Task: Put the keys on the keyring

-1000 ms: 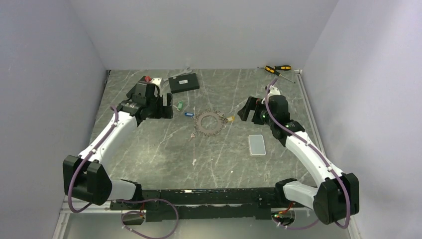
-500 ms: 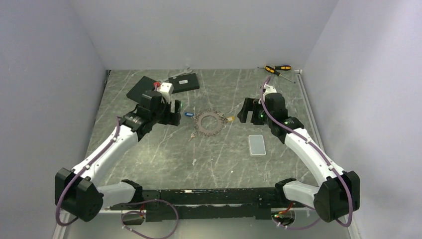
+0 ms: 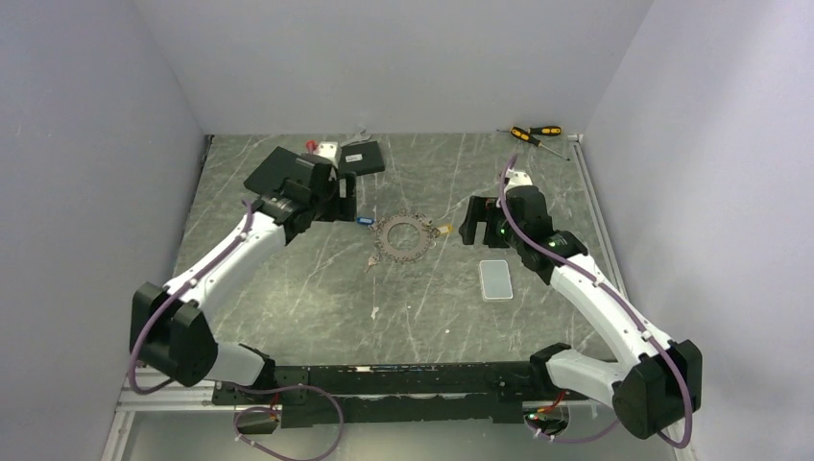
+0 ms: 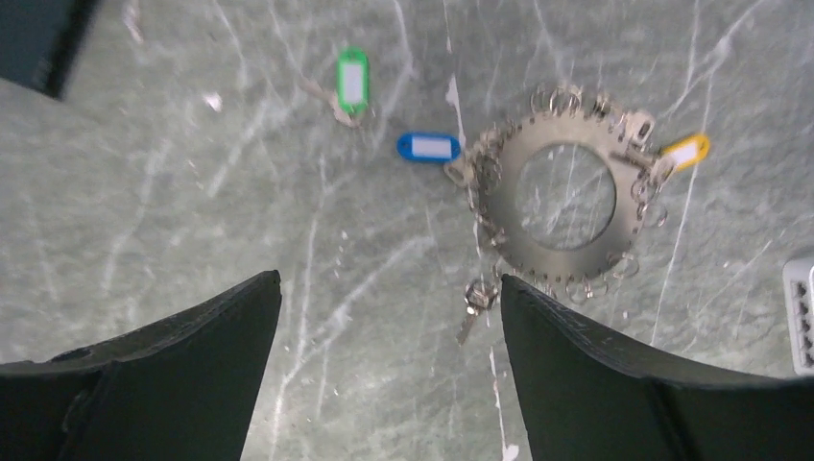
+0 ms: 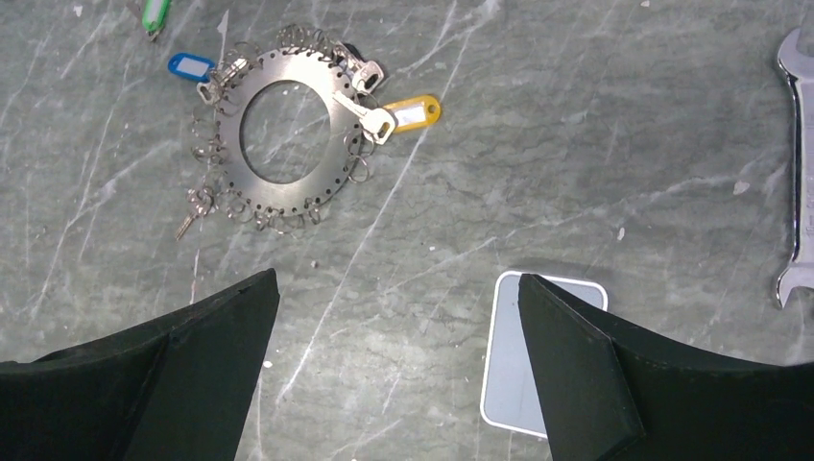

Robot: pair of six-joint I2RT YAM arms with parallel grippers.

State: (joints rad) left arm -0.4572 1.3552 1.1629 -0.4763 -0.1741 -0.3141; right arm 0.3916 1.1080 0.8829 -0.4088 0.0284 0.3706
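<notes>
A pale phone (image 3: 495, 279) lies flat on the dark marbled table (image 3: 422, 307). Two yellow-and-black screwdrivers (image 3: 536, 134) sit in the far right corner. A labelled black box (image 3: 360, 158) lies at the far edge, with a second black box (image 3: 274, 173) left of it. A silver wrench (image 5: 795, 163) lies apart from the phone.

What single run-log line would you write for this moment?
left hand: open, empty | right hand: open, empty | green-tagged key: loose, apart from keyring | blue-tagged key, yellow-tagged key: at rim

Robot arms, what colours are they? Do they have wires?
Both the left arm and right arm have white links with chunky black joints. A purple cable runs along each. The left gripper and right gripper have black, wedge-shaped fingers.
</notes>
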